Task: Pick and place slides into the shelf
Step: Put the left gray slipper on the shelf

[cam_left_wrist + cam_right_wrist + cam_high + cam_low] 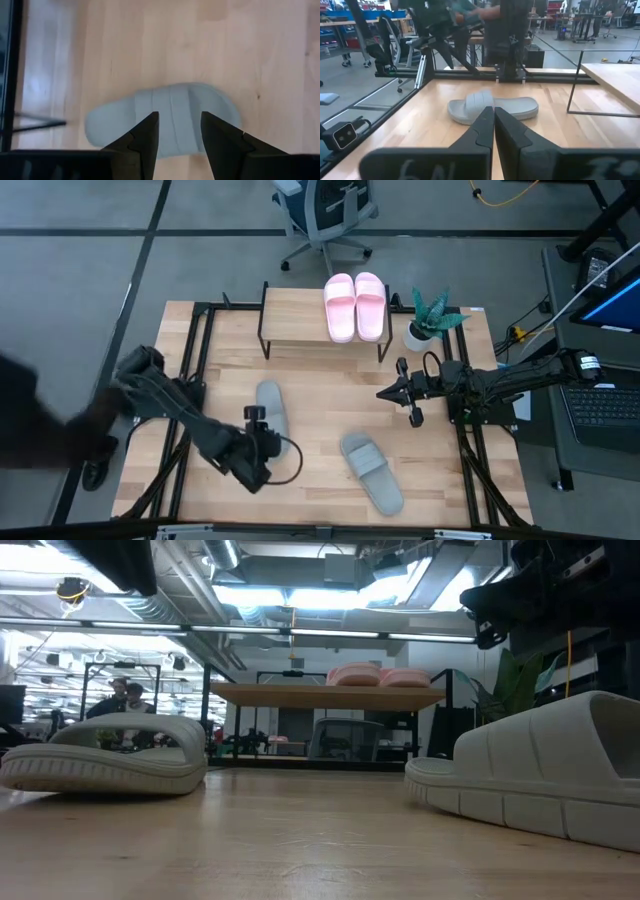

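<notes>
Two pink slides (354,307) rest on the shelf (290,315); two grey slides (372,471) remain on the counter (320,385), left hand (179,131) open above the 9 o'clock one, right hand (494,125) closed.

— Lab or workshop, you reckon?
— Robotics lab. Exposed ceiling ducts (150,605), strip lights, a swivel office chair (325,215) on grey floor, laptop (605,405) beside the rig, more workbenches (592,22) beyond.
</notes>
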Robot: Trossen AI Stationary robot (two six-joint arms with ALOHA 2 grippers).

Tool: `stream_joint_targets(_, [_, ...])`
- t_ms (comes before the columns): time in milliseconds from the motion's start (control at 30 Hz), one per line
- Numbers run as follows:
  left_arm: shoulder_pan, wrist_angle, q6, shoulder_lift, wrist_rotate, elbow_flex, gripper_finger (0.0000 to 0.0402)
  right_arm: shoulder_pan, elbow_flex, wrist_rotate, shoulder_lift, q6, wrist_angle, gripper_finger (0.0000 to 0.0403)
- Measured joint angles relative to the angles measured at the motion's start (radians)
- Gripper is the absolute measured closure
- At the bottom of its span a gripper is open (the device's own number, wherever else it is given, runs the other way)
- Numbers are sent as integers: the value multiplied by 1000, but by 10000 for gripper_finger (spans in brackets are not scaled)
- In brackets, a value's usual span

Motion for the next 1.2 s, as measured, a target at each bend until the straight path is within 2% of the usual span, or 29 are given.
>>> stream_joint_targets(133, [-11,-52,-117,69,-12,50,264,0,0,1,0,-2,1,386])
stream_joint_targets(333, [-14,-54,-200,136,-24,61,264,0,0,2,0,-5,1,386])
stream_joint_targets(633, [-14,-71,-211,215,-13,61,264,0,0,4,0,-5,1,386])
stream_joint_targets(1200, [-18,-58,-219,281,17,60,264,0,0,4,0,-7,-2,386])
